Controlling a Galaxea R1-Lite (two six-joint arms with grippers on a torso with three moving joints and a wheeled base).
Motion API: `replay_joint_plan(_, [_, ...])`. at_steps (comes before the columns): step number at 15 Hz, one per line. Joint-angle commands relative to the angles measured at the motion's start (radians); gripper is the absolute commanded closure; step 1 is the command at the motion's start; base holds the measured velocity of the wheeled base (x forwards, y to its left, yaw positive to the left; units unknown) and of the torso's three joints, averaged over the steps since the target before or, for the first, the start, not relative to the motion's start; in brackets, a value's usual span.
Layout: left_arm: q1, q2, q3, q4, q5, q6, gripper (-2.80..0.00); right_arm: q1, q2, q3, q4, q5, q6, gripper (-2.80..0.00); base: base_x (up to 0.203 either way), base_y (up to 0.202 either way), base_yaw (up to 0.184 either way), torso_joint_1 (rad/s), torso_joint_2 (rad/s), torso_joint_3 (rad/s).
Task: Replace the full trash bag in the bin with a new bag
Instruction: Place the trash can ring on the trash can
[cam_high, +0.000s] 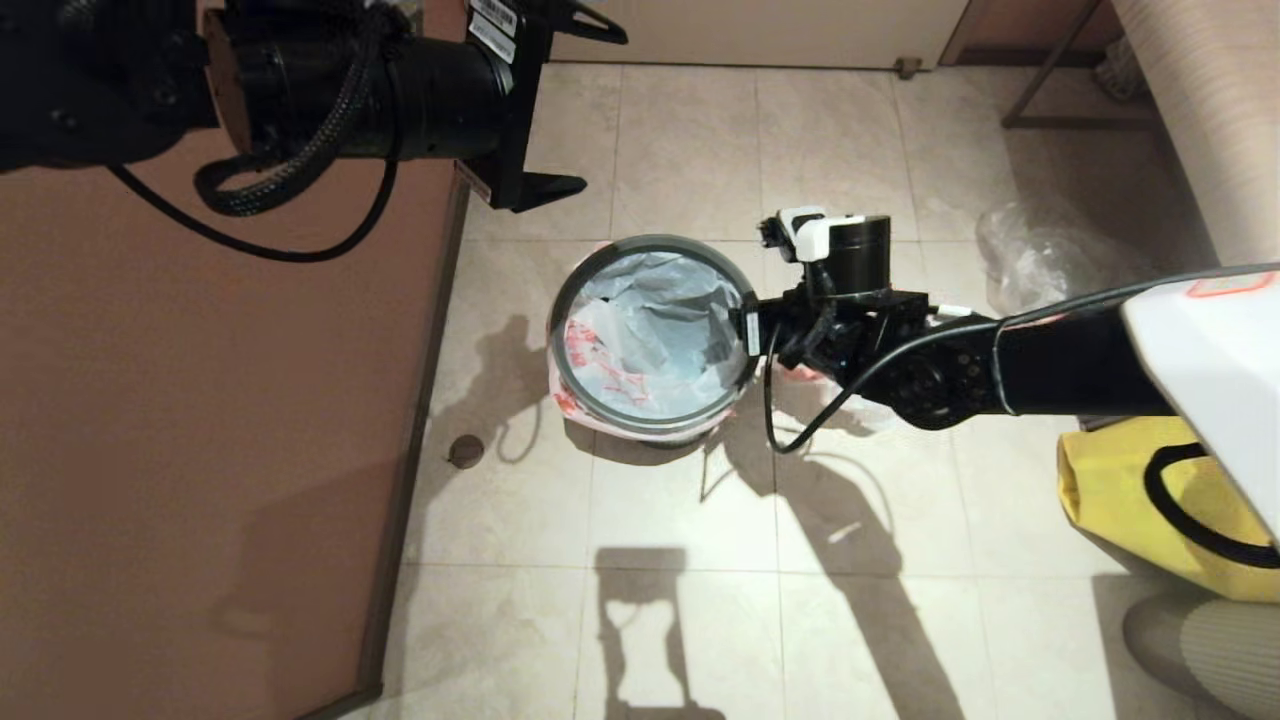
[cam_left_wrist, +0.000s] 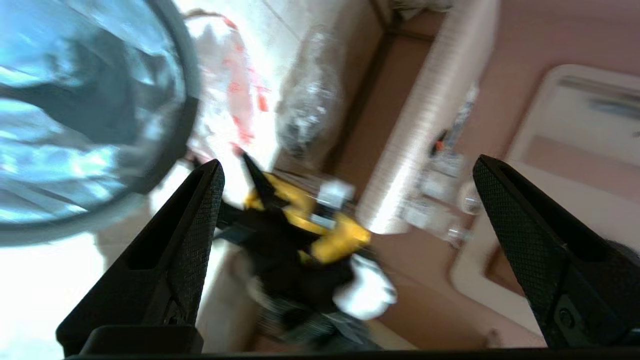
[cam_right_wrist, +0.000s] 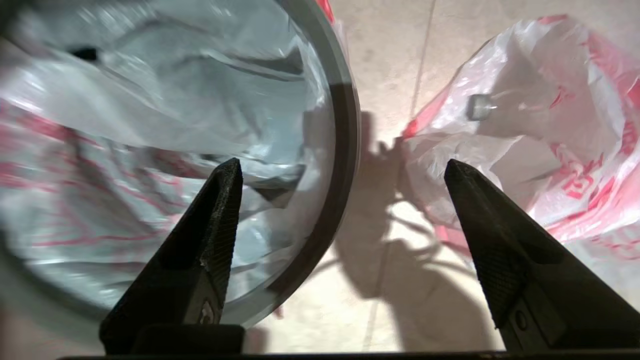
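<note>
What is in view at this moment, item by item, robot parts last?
bin: one, black, on the tiled floor at centre, mostly hidden.
grey ring: one, on the bin's rim.
new bag: one, white with red print, lining the bin under the ring.
full trash bag: one, white with red print, on the floor right of the bin.
clear bag: one, farther right.
yellow bag: one, at the robot's right.
left gripper: open, raised.
right gripper: open, over the ring's right edge.

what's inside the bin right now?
The bin is lined with the new bag, white with red print, held under the grey ring, its edge spilling outside. Crumpled plastic hides the bin's bottom. The right gripper hangs open over the ring.
</note>
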Motion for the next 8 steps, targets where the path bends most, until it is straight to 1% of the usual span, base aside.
replay_joint_plan(1, [0.025, 0.067, -0.001, -0.007, -0.004, 0.017, -2.8, -0.031, -0.107, 0.06, -0.001, 0.095, 0.114, -2.8, 0.0, 0.0, 0.0, 0.0, 0.0, 0.0])
replay_joint_plan(2, [0.041, 0.111, -0.001, -0.029, -0.006, 0.036, -2.8, -0.063, -0.121, 0.073, 0.001, 0.218, 0.215, -2.8, 0.0, 0.0, 0.0, 0.0, 0.0, 0.0])
replay_joint_plan(3, [0.055, 0.158, -0.001, -0.064, -0.006, 0.048, -2.8, -0.092, -0.129, 0.08, 0.002, 0.342, 0.306, 0.0, 0.0, 0.0, 0.0, 0.0, 0.0, 0.0])
replay_joint_plan(4, [0.066, 0.205, -0.001, -0.095, -0.008, 0.06, -2.8, -0.116, -0.131, 0.083, 0.004, 0.46, 0.371, 0.0, 0.0, 0.0, 0.0, 0.0, 0.0, 0.0])
replay_joint_plan(5, [0.072, 0.243, -0.001, -0.114, -0.009, 0.078, -2.8, -0.134, -0.125, 0.083, 0.004, 0.563, 0.43, 0.0, 0.0, 0.0, 0.0, 0.0, 0.0, 0.0])
replay_joint_plan(6, [0.075, 0.273, 0.0, -0.123, -0.01, 0.12, -2.8, -0.155, -0.098, 0.082, -0.001, 0.651, 0.486, 0.0, 0.0, 0.0, 0.0, 0.0, 0.0, 0.0])
replay_joint_plan(7, [0.076, 0.295, 0.0, -0.123, -0.01, 0.155, -2.8, -0.178, -0.066, 0.08, -0.01, 0.724, 0.517, 0.0, 0.0, 0.0, 0.0, 0.0, 0.0, 0.0])
replay_joint_plan(8, [0.078, 0.3, 0.004, -0.121, -0.011, 0.172, -2.8, -0.194, -0.043, 0.08, -0.025, 0.778, 0.534, 0.0, 0.0, 0.0, 0.0, 0.0, 0.0, 0.0])
